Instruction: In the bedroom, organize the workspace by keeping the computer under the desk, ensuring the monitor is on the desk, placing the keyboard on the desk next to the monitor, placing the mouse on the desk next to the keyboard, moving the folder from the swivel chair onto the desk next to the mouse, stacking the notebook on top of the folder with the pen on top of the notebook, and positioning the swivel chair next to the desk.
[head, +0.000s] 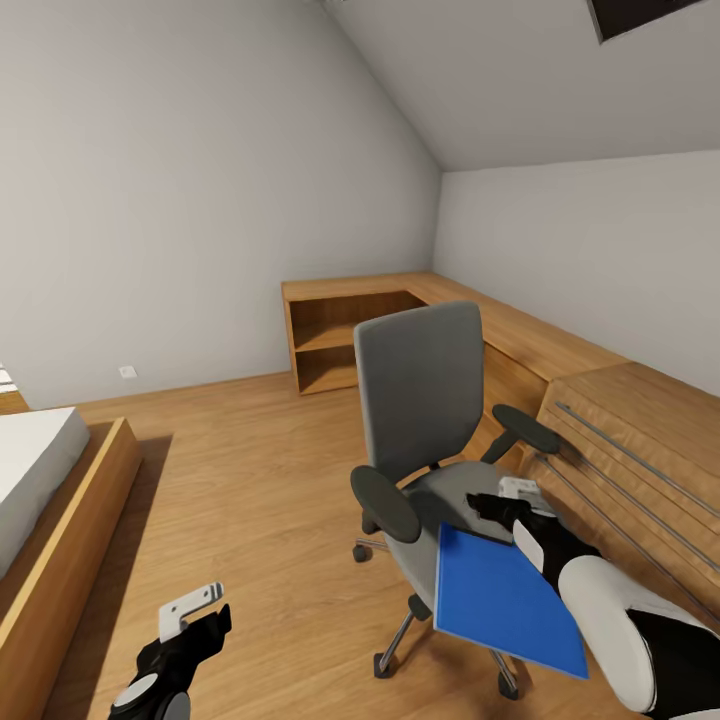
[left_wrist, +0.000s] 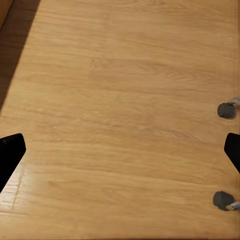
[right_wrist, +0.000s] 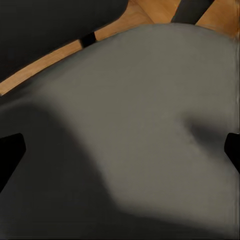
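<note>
Little of the job looked done: the folder (head: 505, 600) lay on the chair (head: 430, 420), its near corners jutting past the seat's front edge, and no screen, keyboard or mouse appeared, so every placement seemed left. The right gripper (head: 515, 497) hovered just over the seat beside the folder's far edge; in its wrist view the dark fingertips (right_wrist: 11, 152) stood wide apart over bare grey seat (right_wrist: 150, 125), holding nothing. The left gripper (head: 195, 610) hung low over the wooden floor (head: 250, 480), fingers spread and empty, with two castors (left_wrist: 226, 110) near. Whether the right fingers touched the folder was hard to tell. Around stood a bed (head: 40, 470), a low wooden desk with shelves in the corner, and a slatted wooden cabinet (head: 640, 440) close by the chair's armrest (head: 525, 428), crowding that side.
</note>
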